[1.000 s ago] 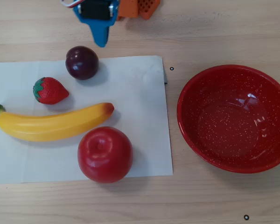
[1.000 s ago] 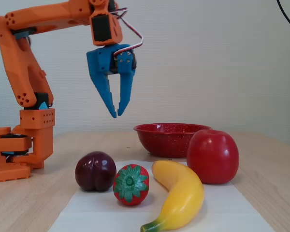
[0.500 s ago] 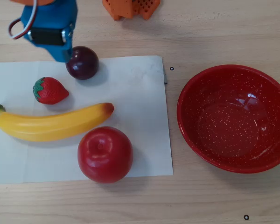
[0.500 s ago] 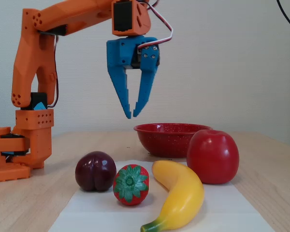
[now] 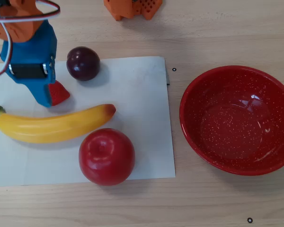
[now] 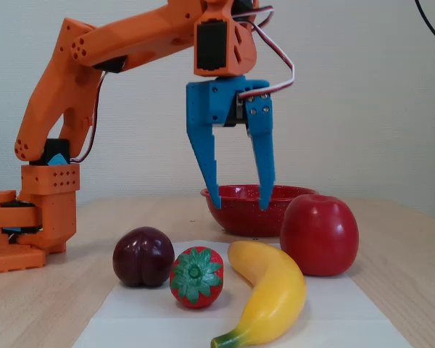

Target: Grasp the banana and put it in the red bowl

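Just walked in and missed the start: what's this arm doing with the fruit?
The orange arm's blue two-finger gripper hangs open above the white paper sheet, holding nothing. The long yellow plastic banana lies untouched on the sheet, between a red apple, a dark purple plum and a red toy strawberry. The speckled red enamel bowl sits empty beside the sheet.

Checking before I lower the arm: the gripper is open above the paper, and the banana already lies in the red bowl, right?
Not quite. The banana still lies on the paper, beside the apple; the overhead view shows the red bowl empty. The gripper is indeed open above the paper.
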You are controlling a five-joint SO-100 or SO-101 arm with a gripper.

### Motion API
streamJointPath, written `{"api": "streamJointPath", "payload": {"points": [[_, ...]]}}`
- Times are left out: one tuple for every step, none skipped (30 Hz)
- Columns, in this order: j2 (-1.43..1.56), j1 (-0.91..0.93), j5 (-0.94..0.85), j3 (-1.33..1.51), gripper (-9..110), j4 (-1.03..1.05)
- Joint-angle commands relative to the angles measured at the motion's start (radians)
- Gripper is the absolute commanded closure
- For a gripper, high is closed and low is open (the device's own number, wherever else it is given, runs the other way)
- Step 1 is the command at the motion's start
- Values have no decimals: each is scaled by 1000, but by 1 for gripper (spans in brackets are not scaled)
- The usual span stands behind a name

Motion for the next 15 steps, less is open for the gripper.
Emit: {"api": "streamJointPath", "payload": {"points": [[48, -43, 51, -89, 72, 67], [35, -46, 58, -92, 67, 67], [23, -51, 60, -94, 59, 66], [11, -54, 63, -97, 52, 61], [0, -57, 75, -97, 48, 60], [-11, -60, 89, -97, 44, 55], [-21, -61, 98, -97, 42, 51], [-31, -63, 104, -97, 39, 44], [-40, -64, 112, -98, 36, 37], [-49, -66, 118, -98, 36, 26], [-58, -67, 120, -98, 35, 15], [-66, -69, 127, -98, 32, 8], [-74, -69, 130, -98, 31, -5], [-81, -69, 132, -98, 30, -15], [-87, -71, 137, -98, 28, -21]]}}
